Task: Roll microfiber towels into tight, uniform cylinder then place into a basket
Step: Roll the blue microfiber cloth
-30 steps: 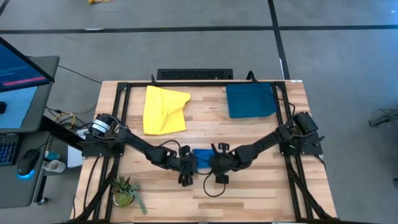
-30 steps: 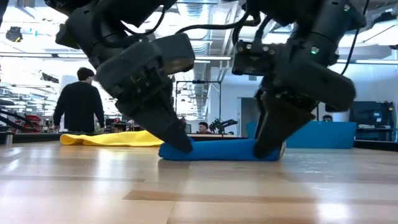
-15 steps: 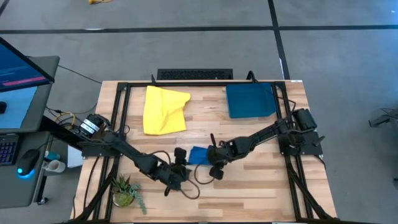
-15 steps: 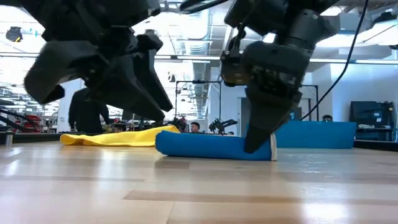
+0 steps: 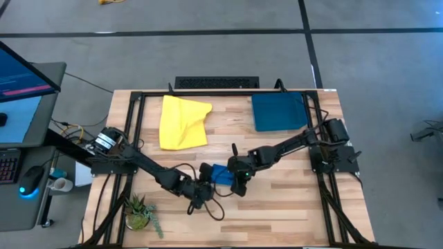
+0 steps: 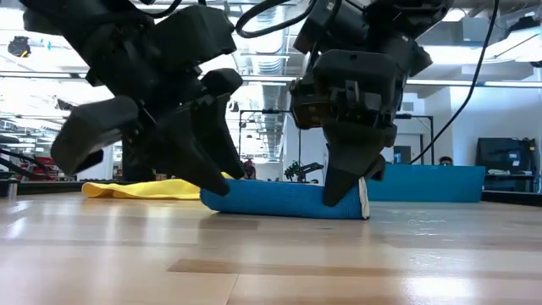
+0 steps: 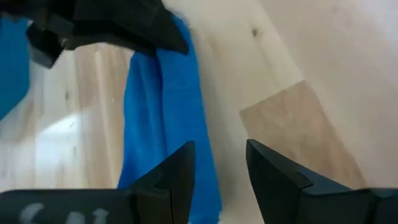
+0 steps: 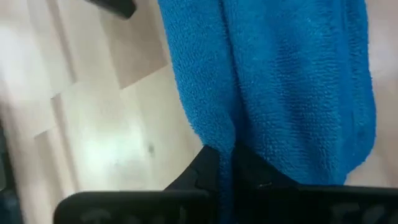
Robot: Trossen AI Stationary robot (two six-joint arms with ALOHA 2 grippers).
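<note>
So my right gripper [image 5: 235, 181] is pinched onto one end of the rolled blue towel [image 5: 221, 174], its jaws clamped together on a fold of the cloth, mid-table toward the front edge. My left gripper [image 5: 201, 194] sits just beside the roll's other end with its fingers [image 7: 176, 176] apart and nothing between them. Yellow towel [image 5: 183, 122] lies flat at the back left of the table [image 5: 277, 211], well apart from the basket [image 5: 278, 112] at back right
</note>
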